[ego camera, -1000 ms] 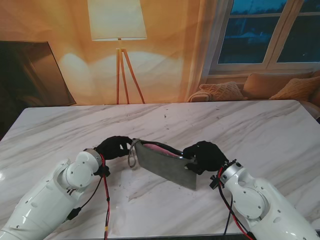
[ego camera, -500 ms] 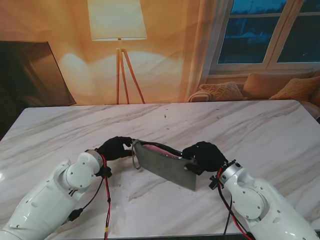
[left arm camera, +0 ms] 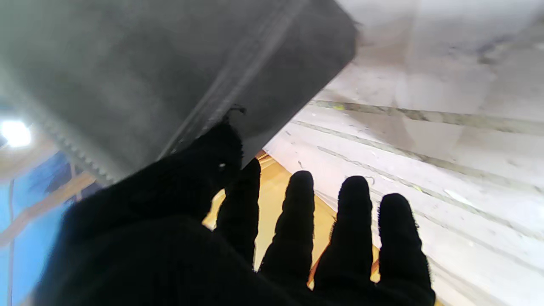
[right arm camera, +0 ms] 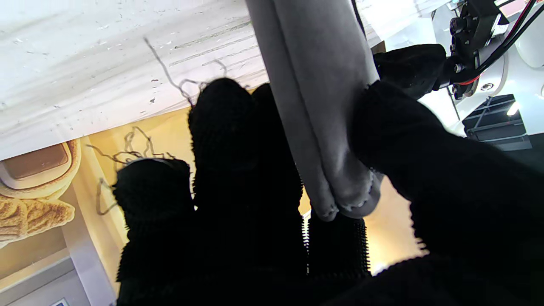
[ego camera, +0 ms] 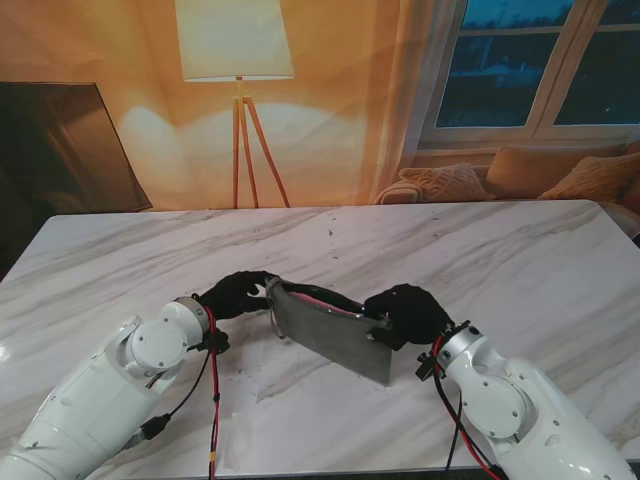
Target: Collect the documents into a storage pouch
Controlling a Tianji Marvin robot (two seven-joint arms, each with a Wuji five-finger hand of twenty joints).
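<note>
right hand pinching, left hand only touching upright pouch, long axis left-far to right-near

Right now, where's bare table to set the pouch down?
Bare marble runs along the far side of the table and out to its right end. The crowded spot is near me at centre: the right hand grips the grey pouch, the left hand is at its other end.

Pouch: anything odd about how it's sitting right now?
The grey pouch is off the table, tilted, mouth gaping with something pink inside. Right hand pinches one end; left hand touches the other.
</note>
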